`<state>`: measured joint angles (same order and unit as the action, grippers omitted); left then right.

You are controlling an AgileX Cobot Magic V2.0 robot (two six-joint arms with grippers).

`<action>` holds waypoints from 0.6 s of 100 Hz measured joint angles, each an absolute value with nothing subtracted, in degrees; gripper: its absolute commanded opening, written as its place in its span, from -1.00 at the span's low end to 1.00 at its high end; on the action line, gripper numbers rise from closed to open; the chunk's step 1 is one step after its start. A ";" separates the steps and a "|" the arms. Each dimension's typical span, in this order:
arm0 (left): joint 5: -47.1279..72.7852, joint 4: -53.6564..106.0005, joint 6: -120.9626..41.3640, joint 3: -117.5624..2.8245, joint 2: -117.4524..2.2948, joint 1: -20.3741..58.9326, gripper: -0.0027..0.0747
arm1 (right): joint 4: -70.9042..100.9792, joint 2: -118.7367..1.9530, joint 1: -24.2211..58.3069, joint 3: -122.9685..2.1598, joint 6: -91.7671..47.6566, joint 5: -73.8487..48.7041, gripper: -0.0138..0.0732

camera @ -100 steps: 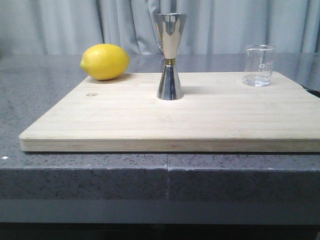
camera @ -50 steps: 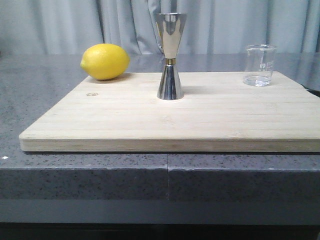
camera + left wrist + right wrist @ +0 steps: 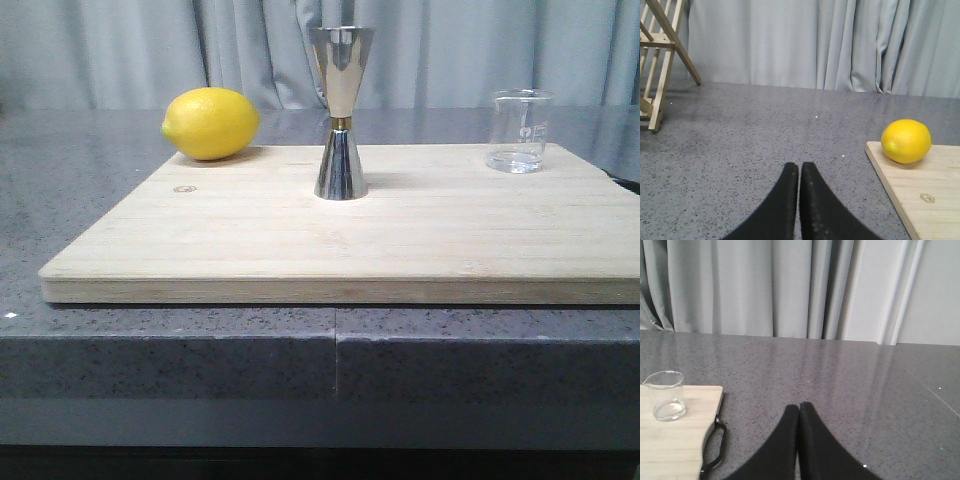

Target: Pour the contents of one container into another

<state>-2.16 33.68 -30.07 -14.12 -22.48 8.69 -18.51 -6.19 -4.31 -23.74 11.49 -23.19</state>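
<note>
Upright on a pale wooden cutting board [image 3: 250,240]: a steel double-cone jigger [image 3: 340,112] near the middle of the far half, gold band at its thin waist, open top cone too high-angled to reveal any contents. Toward the board's right far corner, well apart from the jigger: a small clear glass beaker [image 3: 518,131], straight-sided, faint white markings on its wall, only a thin glint at the bottom that might be a little clear liquid or just the thick glass base; cannot tell which. At the board's left far corner: a yellow lemon [image 3: 210,123], resting fully on the board. Beneath everything, a speckled grey countertop [image 3: 170,345], grey curtains [image 3: 120,50] behind. Left gripper [image 3: 799,167] low over bare countertop beside the board's lemon end, black fingers pressed together, nothing between them. Right gripper [image 3: 799,408] likewise closed up and empty, off the beaker end of the board.
</note>
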 measured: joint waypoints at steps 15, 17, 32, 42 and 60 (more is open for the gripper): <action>-4.01 33.91 -30.07 -11.22 -20.63 8.69 -0.99 | -17.21 -3.71 -4.31 -20.22 11.36 -22.65 -0.79; -4.37 33.91 -30.07 -10.92 -20.57 8.69 -0.99 | -17.21 -3.59 -4.31 -20.07 11.36 -22.65 -0.79; -4.99 33.91 -30.07 -10.25 -20.57 8.69 -0.99 | -16.99 -3.36 -4.31 -19.55 11.36 -22.37 -0.79; -5.19 33.91 -30.07 -10.25 -20.57 8.69 -0.99 | -16.99 -3.36 -4.31 -19.55 11.36 -22.37 -0.79; -5.19 33.91 -30.07 -10.25 -20.57 8.69 -0.99 | -16.99 -3.36 -4.31 -19.55 11.36 -22.37 -0.79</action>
